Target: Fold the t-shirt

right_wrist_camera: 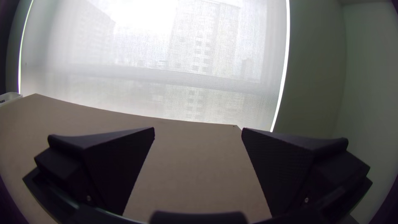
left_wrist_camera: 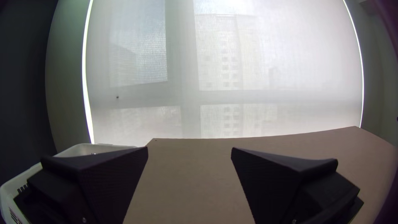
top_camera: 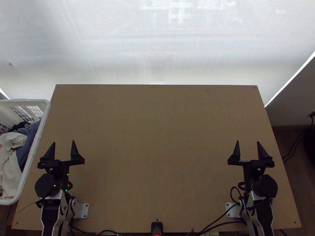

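Note:
In the top view my left gripper (top_camera: 63, 144) stands over the left side of the table, open, its two black fingers apart with nothing between them. My right gripper (top_camera: 247, 144) is over the table's right side, likewise open and holding nothing. The left wrist view has the left gripper (left_wrist_camera: 190, 150) spread wide against bare wood and the window. Wide apart too are the fingers of the right gripper (right_wrist_camera: 198, 130) in the right wrist view. Crumpled white cloth (top_camera: 11, 169) and dark blue cloth (top_camera: 28, 144) lie bunched in the basket; whether either is a t-shirt I cannot tell.
The white basket (top_camera: 48, 114) stands at the table's left edge. Bare wood of the table (top_camera: 157, 149) stretches between the arms. A pale blind (top_camera: 157, 43) hangs beyond the far edge. Black cables (top_camera: 220, 218) run along the near edge.

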You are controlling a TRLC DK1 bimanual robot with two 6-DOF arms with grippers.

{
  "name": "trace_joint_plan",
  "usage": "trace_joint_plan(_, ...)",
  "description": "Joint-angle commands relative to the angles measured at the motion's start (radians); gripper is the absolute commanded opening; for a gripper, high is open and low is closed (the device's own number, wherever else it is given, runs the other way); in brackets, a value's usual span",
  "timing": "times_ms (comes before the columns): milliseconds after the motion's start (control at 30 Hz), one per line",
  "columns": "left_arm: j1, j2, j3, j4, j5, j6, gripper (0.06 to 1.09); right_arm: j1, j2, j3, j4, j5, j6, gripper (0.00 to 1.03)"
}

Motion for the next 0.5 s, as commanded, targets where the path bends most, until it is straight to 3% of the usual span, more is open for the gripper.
trace_joint_plan(0,0.000,0.001,0.000,0.000,0.000,0.000,1.04,0.000,0.000,0.001,-0.001,0.000,0.000,0.98)
trace_joint_plan(467,0.000,0.001,0.000,0.000,0.002,-0.006,1.04,0.000,0.000,0.001,-0.001,0.000,0.000,0.98)
